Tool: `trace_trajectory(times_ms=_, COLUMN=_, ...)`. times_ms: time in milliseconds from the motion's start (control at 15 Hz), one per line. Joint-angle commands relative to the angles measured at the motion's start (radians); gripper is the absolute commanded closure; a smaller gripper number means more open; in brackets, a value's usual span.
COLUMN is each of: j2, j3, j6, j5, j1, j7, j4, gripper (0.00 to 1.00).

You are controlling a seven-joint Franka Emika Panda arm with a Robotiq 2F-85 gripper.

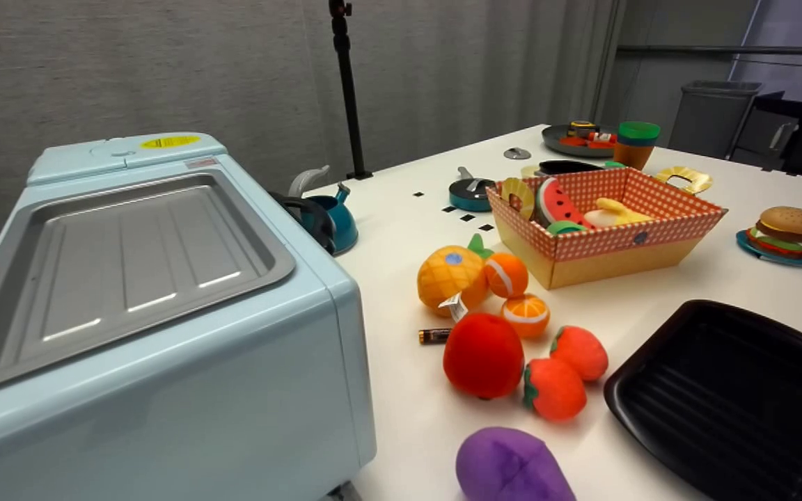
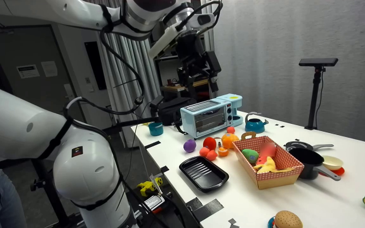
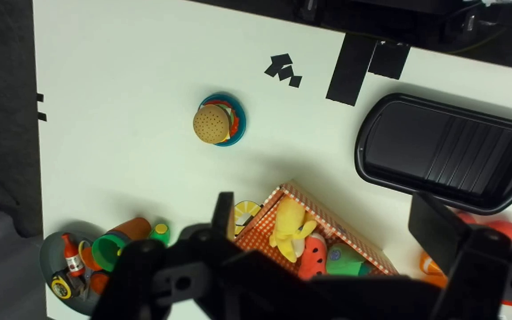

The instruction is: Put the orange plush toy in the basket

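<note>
Two small round orange-red plush blobs, alike and touching, lie on the white table; the orange plush toy point(image 1: 555, 390) point(image 2: 212, 155) is a white-striped orange piece near this pair. In the wrist view the pair point(image 3: 505, 229) is partly hidden behind a finger. The tan basket point(image 1: 624, 268) point(image 2: 277, 183) has red-checked sides and holds a yellow banana plush, a watermelon slice and a green plush; its rim shows in the wrist view point(image 3: 336, 226). My gripper point(image 2: 201, 87) point(image 3: 322, 215) is open and empty, high above the table, its fingers wide apart. It is out of view in an exterior view.
A red plush ball point(image 1: 484, 356), orange fruit cluster point(image 1: 526, 316), pineapple plush point(image 1: 451, 278) and purple plush point(image 1: 512, 465) lie around the pair. A black tray point(image 1: 735, 396) stands beside it. The blue toaster oven point(image 2: 206, 118) stands behind. Pans point(image 2: 306, 160) stand beside the basket.
</note>
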Motion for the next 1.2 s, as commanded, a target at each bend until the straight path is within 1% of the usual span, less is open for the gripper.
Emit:
trace_trajectory(times_ms=0, j2=0.046, j3=-0.008, j6=0.054, j5=0.012, j1=0.062, j7=-0.029, j4=0.005, gripper=0.00)
trace_trajectory(times_ms=267, j2=0.127, j3=-0.002, j6=0.184, j5=0.050, j1=0.119, j7=-0.031, j4=0.010, gripper=0.00)
trace_trajectory(times_ms=467, j2=0.220, j3=0.003, j6=0.286, j5=0.083, j1=0.142, j7=-0.033, j4=0.023, gripper=0.00)
trace_trajectory(times_ms=600, j2=0.275, j3=0.007, j6=0.326, j5=0.108, j1=0.154, j7=-0.040, j4=0.032, gripper=0.00)
trace_trajectory(times_ms=800, j2=0.330, j3=0.015, j6=0.357, j5=0.133, j1=0.164, j7=-0.043, j4=0.043, gripper=0.00)
trace_trajectory(times_ms=867, j2=0.289, j3=0.023, j6=0.345, j5=0.110, j1=0.146, j7=-0.014, j4=0.011, gripper=0.00)
trace_trajectory(times_ms=1133, j2=0.326, j3=0.028, j6=0.352, j5=0.117, j1=0.150, j7=-0.014, j4=0.028, gripper=0.00)
